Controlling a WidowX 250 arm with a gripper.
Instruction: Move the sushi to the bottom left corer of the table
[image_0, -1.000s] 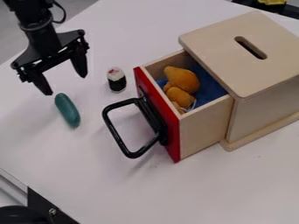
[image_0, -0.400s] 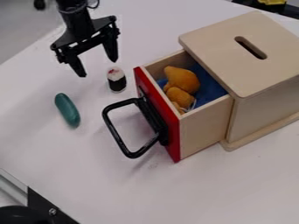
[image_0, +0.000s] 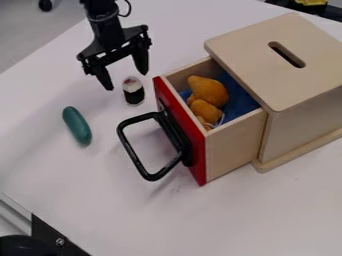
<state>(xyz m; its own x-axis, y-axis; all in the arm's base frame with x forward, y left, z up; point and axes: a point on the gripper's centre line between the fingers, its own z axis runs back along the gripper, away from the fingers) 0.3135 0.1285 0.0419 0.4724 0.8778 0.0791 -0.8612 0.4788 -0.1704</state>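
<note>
Nearest: dark rounded object (image_0: 27, 246), smooth, cut off by the frame. Next to it, flat black bracket (image_0: 50, 234) with a round screw head, along the table's near left edge, plus a pale straight rail (image_0: 15, 206). Table (image_0: 267, 215): white, smooth, matte, a few faint smudges in front of the drawer.

Pale wood drawer (image_0: 234, 152), pulled out, flat red front panel (image_0: 199, 169). Black handle (image_0: 155, 176), smooth bar bent into a rounded rectangular loop, sticks out from the panel. Green oblong toy (image_0: 77, 125), smooth, rounded ends, lies toward the table's left side, well apart from the drawer. Inside the drawer: blue lining (image_0: 243, 104), 2 plump orange-brown lumps (image_0: 208, 91), 1 smaller bit, thin whitish string. Pale wood box (image_0: 314, 107) around the drawer, light grain, rounded lid corners, 1 oblong slot in the lid.

Sushi (image_0: 133, 94): short upright cylinder, bumpy white top with a red dab, black band; stands on the table just beside the far left end of the red panel. Gripper (image_0: 126, 81): hard black plastic, 2 tapered fingers spread apart, nothing held, hangs right by the sushi. Thin curved black cable (image_0: 127, 8) on the arm.

Farthest: yellow item (image_0: 311, 2) on a black strip past the table's far right edge.
</note>
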